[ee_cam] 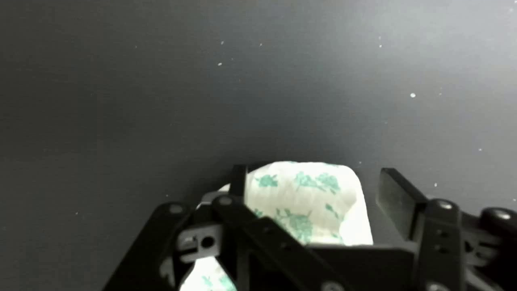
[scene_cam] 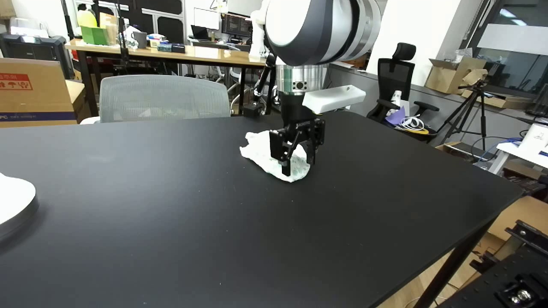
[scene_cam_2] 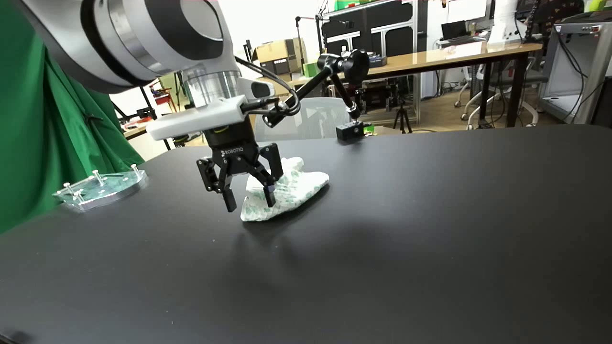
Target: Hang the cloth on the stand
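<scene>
On the dark desk (scene_cam_2: 454,224) lies the white cloth (scene_cam_2: 301,188), one end between the wide-apart fingers (ee_cam: 400,202) of the gripper (scene_cam_2: 250,200), contact unclear, with bare desk in front and the far edge behind in both exterior views.

White cloth (scene_cam_2: 292,191) (green floral print); black table (scene_cam_2: 406,258).

"ROBOTIQ" on pincer (scene_cam_2: 250,203), "PC" + red handling-sign label (scene_cam: 16,81) on cardbd. box (scene_cam: 38,101)
</scene>
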You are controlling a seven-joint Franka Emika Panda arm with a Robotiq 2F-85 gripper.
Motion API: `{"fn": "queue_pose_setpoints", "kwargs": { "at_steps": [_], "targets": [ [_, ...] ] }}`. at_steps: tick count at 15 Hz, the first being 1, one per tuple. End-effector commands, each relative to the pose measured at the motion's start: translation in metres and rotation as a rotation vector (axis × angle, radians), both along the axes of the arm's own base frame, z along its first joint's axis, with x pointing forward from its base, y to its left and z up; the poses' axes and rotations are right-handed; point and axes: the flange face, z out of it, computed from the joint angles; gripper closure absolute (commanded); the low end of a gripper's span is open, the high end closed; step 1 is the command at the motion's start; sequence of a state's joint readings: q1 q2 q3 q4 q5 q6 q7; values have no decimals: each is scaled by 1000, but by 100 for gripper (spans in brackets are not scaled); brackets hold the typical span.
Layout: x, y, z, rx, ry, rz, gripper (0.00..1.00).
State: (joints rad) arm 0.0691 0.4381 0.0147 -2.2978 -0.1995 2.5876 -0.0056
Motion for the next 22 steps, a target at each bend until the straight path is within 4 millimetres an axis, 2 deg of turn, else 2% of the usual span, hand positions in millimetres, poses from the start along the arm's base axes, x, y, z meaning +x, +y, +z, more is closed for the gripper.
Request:
{"fn": "queue_pose_setpoints", "kwargs": {
  "at_steps": [1,6,8,11,17,20,22],
  "targets": [
    [12,1,2,22,-55,-1,49],
    [18,5,21,47,-135,1,83],
    [19,12,35,57,-150,19,97],
    [19,29,62,65,-172,39,100],
    [27,67,147,50,-230,82,100],
    [40,80,188,22,-267,46,100],
    [53,79,206,2,-291,-11,100]
  ]
}}
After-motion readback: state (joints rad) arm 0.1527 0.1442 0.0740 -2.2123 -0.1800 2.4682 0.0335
